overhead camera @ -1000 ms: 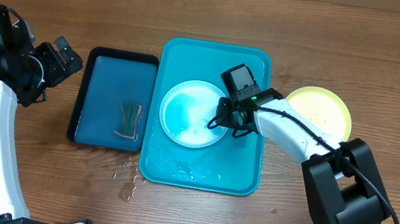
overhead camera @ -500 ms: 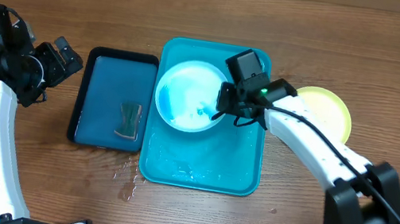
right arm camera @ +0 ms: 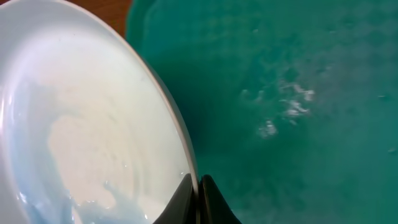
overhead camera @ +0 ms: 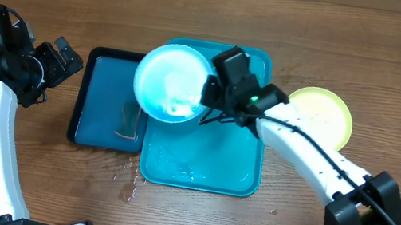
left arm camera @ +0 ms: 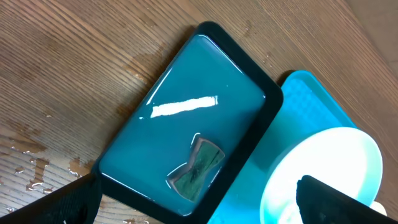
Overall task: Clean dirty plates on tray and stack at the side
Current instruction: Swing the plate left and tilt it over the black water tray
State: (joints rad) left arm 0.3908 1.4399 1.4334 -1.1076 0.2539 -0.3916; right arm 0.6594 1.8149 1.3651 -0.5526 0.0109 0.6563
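My right gripper (overhead camera: 207, 97) is shut on the rim of the light blue plate (overhead camera: 171, 81) and holds it lifted and tilted above the left part of the turquoise tray (overhead camera: 237, 163). In the right wrist view the fingers (right arm camera: 198, 186) pinch the plate's rim (right arm camera: 93, 124), with the wet tray (right arm camera: 298, 93) below. A yellow-green plate (overhead camera: 321, 115) lies on the table to the right of the tray. My left gripper (overhead camera: 59, 62) is open and empty, left of the dark blue tray (overhead camera: 110, 74). The left wrist view shows the plate (left arm camera: 323, 168) over the tray (left arm camera: 311, 99).
The dark blue black-rimmed tray (left arm camera: 205, 93) holds water and a grey-green sponge (overhead camera: 130, 120), which also shows in the left wrist view (left arm camera: 196, 169). Water drops lie on the wood in front of the trays (overhead camera: 125, 177).
My right gripper has lifted the light blue plate off the turquoise tray and carried it up and to the left, tilting it. The left arm has not moved.
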